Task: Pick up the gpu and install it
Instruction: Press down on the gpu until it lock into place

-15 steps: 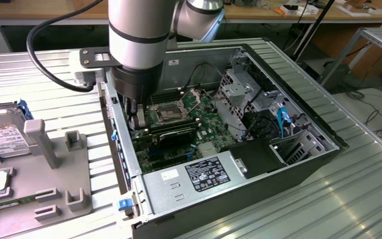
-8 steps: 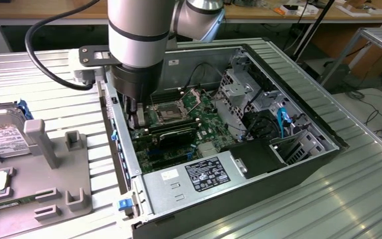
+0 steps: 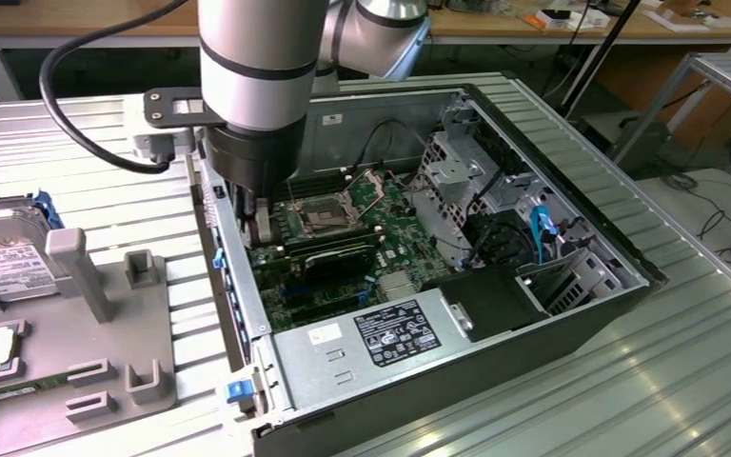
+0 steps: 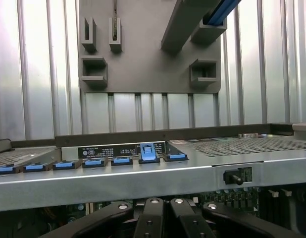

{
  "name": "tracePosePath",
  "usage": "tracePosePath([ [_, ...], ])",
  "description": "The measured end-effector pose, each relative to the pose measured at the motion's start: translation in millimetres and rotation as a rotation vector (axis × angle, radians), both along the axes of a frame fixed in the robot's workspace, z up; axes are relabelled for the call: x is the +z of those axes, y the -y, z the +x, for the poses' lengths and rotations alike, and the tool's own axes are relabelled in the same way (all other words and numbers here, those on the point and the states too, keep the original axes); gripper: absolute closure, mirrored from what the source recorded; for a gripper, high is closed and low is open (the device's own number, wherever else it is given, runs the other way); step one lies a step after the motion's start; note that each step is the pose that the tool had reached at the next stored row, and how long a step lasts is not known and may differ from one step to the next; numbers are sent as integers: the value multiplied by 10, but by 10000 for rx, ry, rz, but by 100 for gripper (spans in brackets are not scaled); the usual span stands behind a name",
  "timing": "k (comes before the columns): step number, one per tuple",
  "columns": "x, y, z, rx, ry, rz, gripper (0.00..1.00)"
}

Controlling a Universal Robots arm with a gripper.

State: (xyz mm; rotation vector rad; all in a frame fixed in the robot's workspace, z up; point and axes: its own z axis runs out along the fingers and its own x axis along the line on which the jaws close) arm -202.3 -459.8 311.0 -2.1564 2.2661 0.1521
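Observation:
The open computer case (image 3: 569,238) lies on its side on the ribbed metal table. The gpu (image 3: 335,257), a black card with a green edge, lies across the motherboard (image 3: 391,205) just below the CPU socket (image 3: 320,215). My gripper (image 3: 262,236) reaches down into the case at the card's bracket end, beside the case's rear wall. In the wrist view my gripper (image 4: 165,218) is shut, its black fingers (image 4: 152,220) pressed together with nothing visible between them. Whether the tips touch the card is hidden.
The rear wall carries a row of blue slot clips (image 4: 93,162), one raised (image 4: 148,151). A grey fixture (image 3: 87,314) on the exterior view's left holds a hard drive (image 3: 4,257). A power supply (image 3: 379,333) and drive cage (image 3: 467,176) crowd the case.

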Motion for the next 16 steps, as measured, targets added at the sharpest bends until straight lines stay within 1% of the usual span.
tracePosePath([
  [3, -20, 0, -3, 1, 4, -5, 89],
  [5, -44, 1, -6, 0, 10, 4, 89],
  [9, -55, 4, -7, -1, 20, 4, 89],
  [10, -58, 3, -4, -1, 23, 31, 89],
  [11, -59, 3, 10, -5, 21, 40, 89],
  [12, -68, 2, 113, -2, 22, 91, 89],
  [13, -57, 3, 156, -1, -6, 77, 89],
  [16, -56, 4, 276, 1, -18, 111, 89],
])
